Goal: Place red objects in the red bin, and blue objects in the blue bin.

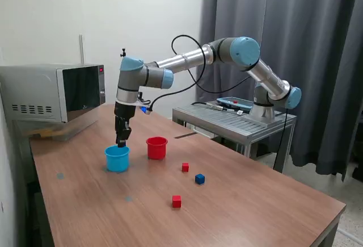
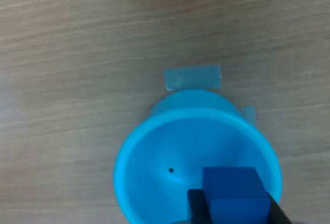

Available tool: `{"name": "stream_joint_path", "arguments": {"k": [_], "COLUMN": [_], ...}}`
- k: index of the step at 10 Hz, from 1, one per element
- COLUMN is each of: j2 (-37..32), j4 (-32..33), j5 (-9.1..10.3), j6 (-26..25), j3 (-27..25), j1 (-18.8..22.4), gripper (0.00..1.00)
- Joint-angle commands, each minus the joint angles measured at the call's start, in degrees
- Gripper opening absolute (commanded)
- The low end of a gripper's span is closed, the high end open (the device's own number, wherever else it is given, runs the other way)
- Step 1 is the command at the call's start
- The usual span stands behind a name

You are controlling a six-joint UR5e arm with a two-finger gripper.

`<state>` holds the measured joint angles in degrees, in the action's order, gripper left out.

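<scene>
Gripper [image 2: 234, 211] clamped on blue cube [image 2: 234, 193] above blue cup [image 2: 154, 183] (seemingly off-centre, toward one wall). Could clip the rim and bounce onto the tabletop [image 1: 238, 201] if released here.

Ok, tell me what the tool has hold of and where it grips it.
A blue cube, pinched by its opposite side faces between the fingers of the tool, above the open blue bin.

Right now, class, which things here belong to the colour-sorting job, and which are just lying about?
Job: gripper holding a blue cube; blue cup; red cup; two red cubes; second blue cube.

Lying about: microwave; metal cart.
</scene>
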<state>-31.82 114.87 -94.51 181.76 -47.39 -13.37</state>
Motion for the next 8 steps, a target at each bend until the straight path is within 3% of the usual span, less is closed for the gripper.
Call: {"name": "stream_joint_path", "arguments": {"k": [1, 2, 3, 8], "j2": [0.0, 0.0, 0.0, -0.2], "j4": [0.1, 0.1, 0.1, 0.3], "j5": [-0.06, -0.06, -0.15, -0.06], "j6": [0.0, 0.0, 0.0, -0.3], "j3": [-0.1, -0.1, 0.0, 0.5], "j1": [-0.3, -0.7, -1.0, -2.6], "gripper": [0.0, 0.0, 1.0, 1.0]}}
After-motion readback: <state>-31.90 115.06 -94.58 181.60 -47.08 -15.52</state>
